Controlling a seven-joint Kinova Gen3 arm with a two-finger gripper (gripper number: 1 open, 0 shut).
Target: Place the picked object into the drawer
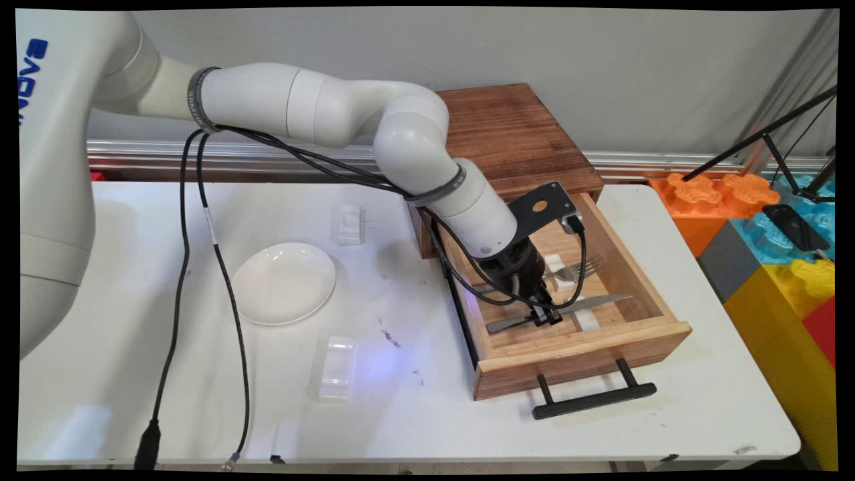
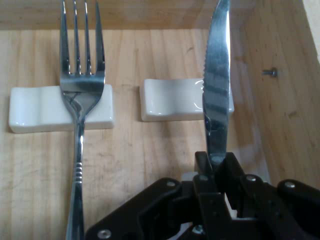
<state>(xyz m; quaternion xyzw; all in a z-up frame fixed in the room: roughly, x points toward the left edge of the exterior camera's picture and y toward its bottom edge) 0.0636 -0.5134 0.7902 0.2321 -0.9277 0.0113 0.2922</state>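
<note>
Gripper [image 2: 216, 172] inside open wooden drawer [image 1: 651, 333], fingers closed on knife [image 2: 216, 90]. Knife blade lies across white rest [image 2: 172, 99]; fork [image 2: 80, 95] on second rest [image 2: 37, 107] alongside.

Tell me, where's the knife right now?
The knife lies in the open wooden drawer on a white rest, right of the fork in the hand view, gripped at its handle.

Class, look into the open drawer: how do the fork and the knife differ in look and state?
The fork ends in tines; the knife has a single blade with a serrated edge. The fork lies free, while the knife sits between the fingers of the gripper. Both are shiny metal, lie side by side in the wooden drawer, and each lies across a white rest.
</note>
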